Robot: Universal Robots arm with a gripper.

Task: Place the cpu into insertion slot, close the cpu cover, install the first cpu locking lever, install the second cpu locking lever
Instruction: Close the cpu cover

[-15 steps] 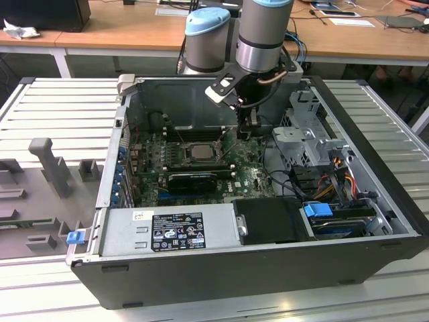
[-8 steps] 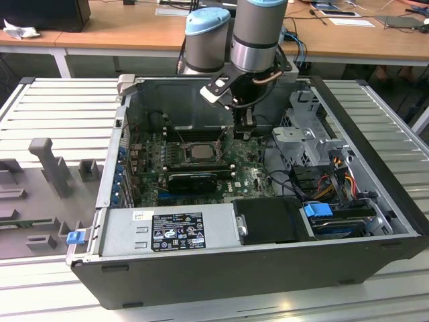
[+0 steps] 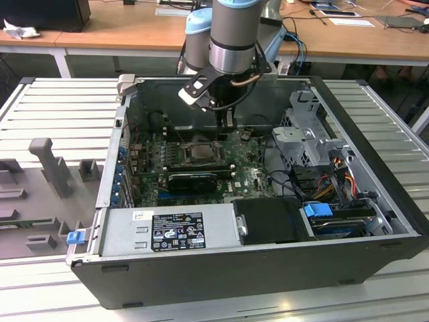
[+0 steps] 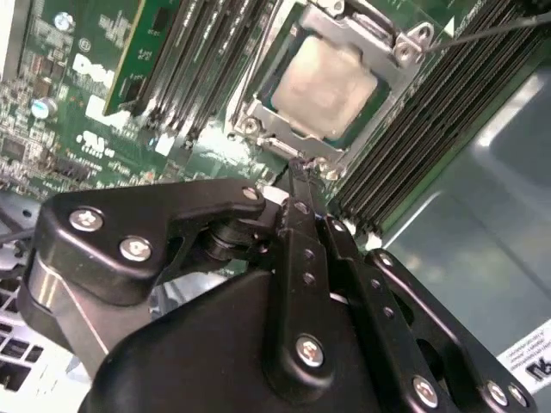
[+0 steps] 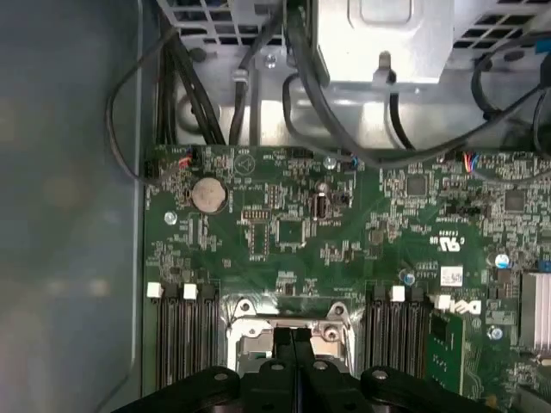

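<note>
The gripper (image 4: 297, 172) had its fingers (image 4: 303, 224) pressed together, pinching nothing, with the tips just beside the rim of the insertion slot (image 4: 251, 120). Past them the cpu (image 4: 327, 82) lay seated in that slot, and the cpu cover (image 4: 392, 86) was apparently down around it. One thin locking lever (image 4: 482, 30) stuck out, so I judged the levers not yet latched. Farther off, white lettering marked the motherboard (image 4: 52, 146), left unread here.

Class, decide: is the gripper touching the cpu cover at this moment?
Cannot tell. In the second wrist view the gripper has its tip lined up with the near edge of the cpu cover, but neither contact nor a gap shows plainly.
</note>
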